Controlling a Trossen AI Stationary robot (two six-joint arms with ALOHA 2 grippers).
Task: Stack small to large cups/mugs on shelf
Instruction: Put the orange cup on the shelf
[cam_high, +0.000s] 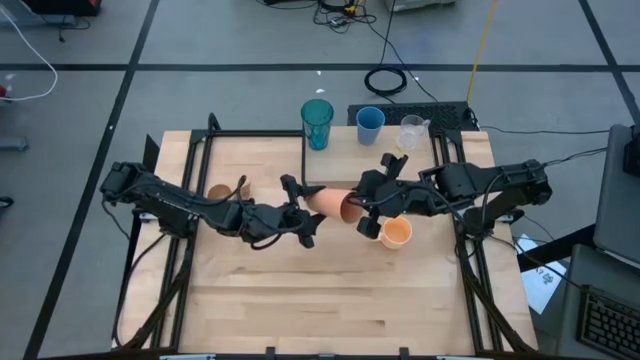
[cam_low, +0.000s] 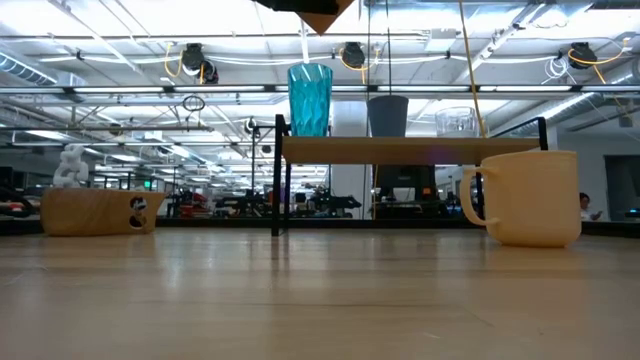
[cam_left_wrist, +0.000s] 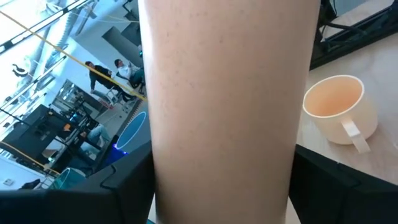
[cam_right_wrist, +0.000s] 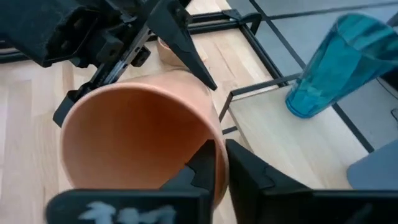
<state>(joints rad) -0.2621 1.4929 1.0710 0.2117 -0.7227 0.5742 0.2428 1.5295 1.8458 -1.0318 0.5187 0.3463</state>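
Orange cup (cam_high: 331, 204) lies on its side in mid-air at centre frame of the high view, held between both arms, just below the shelf (cam_high: 400, 160).

Right gripper (cam_right_wrist: 214, 163) pinches the cup's rim: one finger inside the mouth, one outside, nearly closed on the thin wall. Left gripper (cam_high: 297, 222) sits at the cup's closed end, its fingers set wide on either side of the body; whether they press the wall I cannot tell.

On the shelf, top centre: teal tumbler (cam_high: 317, 123), blue cup (cam_high: 370, 124), clear cup (cam_high: 412, 131) in a row. Orange mug (cam_high: 393, 233) stands on the table right of centre; wooden mug (cam_high: 224, 191) left of centre.

Handling, as judgement: the cup looks like light matte plastic, stiff, not fragile, tapered. The taper could let a side grip slide toward the narrow end. The rim pinch seems the surest hold; a grip round the body should sit near the wide end.
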